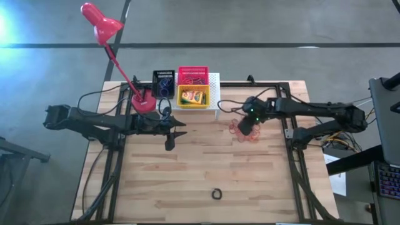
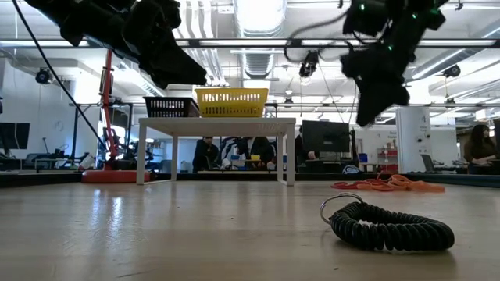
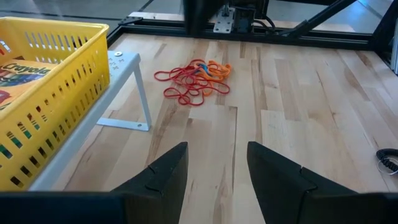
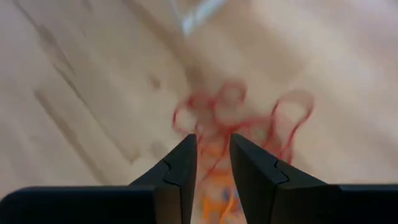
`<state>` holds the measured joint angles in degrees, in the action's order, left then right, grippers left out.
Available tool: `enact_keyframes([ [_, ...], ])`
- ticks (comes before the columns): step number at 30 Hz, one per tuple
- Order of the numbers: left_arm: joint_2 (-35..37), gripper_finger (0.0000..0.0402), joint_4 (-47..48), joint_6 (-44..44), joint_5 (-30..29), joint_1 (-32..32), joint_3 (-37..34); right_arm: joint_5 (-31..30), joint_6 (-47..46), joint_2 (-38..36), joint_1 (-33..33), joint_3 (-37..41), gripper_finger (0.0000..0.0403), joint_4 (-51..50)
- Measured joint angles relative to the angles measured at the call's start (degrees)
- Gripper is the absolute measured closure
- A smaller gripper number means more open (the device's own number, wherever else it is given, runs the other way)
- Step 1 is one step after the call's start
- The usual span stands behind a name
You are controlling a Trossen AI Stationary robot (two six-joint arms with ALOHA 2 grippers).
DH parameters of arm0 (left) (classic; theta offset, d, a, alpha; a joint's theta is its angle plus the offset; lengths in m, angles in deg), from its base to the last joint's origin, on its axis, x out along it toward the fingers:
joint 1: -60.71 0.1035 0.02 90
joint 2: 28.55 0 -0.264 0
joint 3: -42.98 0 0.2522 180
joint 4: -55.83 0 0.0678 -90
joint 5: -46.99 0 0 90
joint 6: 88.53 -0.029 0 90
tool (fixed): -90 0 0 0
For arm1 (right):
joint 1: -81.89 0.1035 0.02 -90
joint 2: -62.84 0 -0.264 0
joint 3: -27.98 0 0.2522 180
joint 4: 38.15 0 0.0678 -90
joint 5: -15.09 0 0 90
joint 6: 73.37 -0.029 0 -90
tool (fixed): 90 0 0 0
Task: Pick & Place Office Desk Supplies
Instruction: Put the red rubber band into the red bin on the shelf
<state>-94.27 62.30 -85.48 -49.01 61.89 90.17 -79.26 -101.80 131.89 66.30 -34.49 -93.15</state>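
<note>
A heap of red-orange rubber bands lies on the wooden table right of the white stand. My right gripper hovers over the heap, pointing steeply down, its fingers narrowly open with nothing between them; in the right wrist view the bands show blurred just beyond the fingertips. In the low view it hangs well above the table. My left gripper stands open above the table, left of centre. On the stand sit a yellow basket holding a crayon box, a red basket and a black basket.
A red desk lamp has its base left of the stand. A black coiled ring lies near the table's near edge. Bare wood lies between the two grippers and toward the near edge. Black frame rails run along the table's left and right sides.
</note>
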Motion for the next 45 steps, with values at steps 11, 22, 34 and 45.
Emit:
enact_keyframes([
  [11, 0.0, 0.0231, 0.3, 0.0, 0.0, 0.0, 0.0, -2.2, -7.2, 7.3, -0.5, 5.8, 0.0299, 0.2],
  [22, 0.0, 0.0231, 0.3, 0.0, 0.0, 0.0, 0.0, -3.4, -3.1, 16.9, -0.9, 5.9, 0.0318, 2.2],
  [34, 0.0, 0.0231, 0.7, 0.0, 0.0, 0.0, 0.0, -2.9, -1.4, 10.0, -0.9, 4.1, 0.0394, 2.1],
  [45, 0.0, 0.0231, 1.2, 0.0, 0.0, 0.0, 0.0, -8.9, 2.3, -2.5, -0.9, -6.8, 0.0394, 3.4],
])
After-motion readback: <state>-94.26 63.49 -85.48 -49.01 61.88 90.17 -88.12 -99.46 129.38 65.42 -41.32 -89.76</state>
